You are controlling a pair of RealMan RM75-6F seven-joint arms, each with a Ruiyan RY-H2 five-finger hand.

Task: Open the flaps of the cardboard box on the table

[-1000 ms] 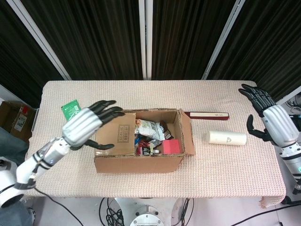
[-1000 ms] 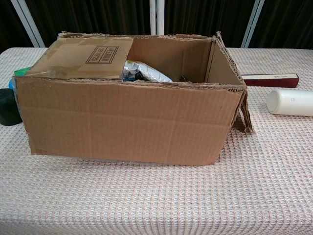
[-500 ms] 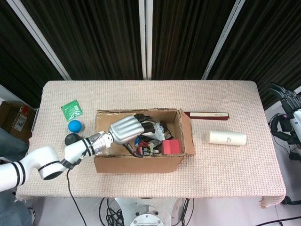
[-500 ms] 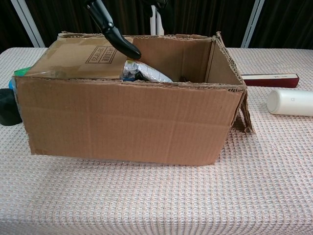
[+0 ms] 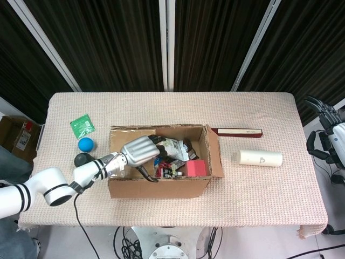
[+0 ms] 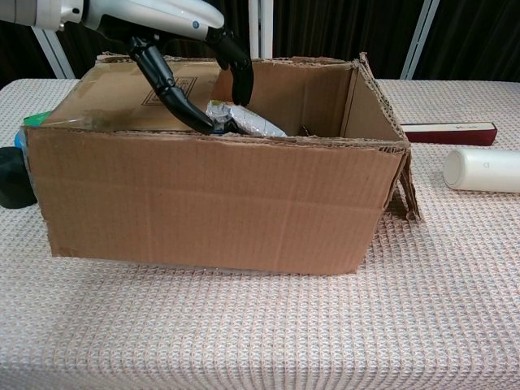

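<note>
The cardboard box (image 5: 161,186) stands mid-table; its front wall (image 6: 219,203) fills the chest view. Its left flap (image 6: 134,97) lies folded inward over the opening, while the right flap (image 5: 215,154) hangs outward. My left hand (image 5: 141,149) rests over the left flap, its fingers (image 6: 236,69) curling down past the flap's free edge into the box beside a silver pouch (image 5: 172,147). I cannot see a firm hold on the flap. My right hand (image 5: 326,129) hovers off the table's right edge, fingers apart, holding nothing.
A red packet (image 5: 197,168) and other goods fill the box. A white cylinder (image 5: 259,157) and a dark red book (image 5: 240,131) lie to its right. A green packet (image 5: 82,125), a blue ball (image 5: 85,144) and a black object (image 5: 82,159) sit to its left.
My left hand has dropped lower onto the left flap, and its fingers now reach below the flap's edge. The flap itself has not moved. The right hand has moved right, off the table's edge.
</note>
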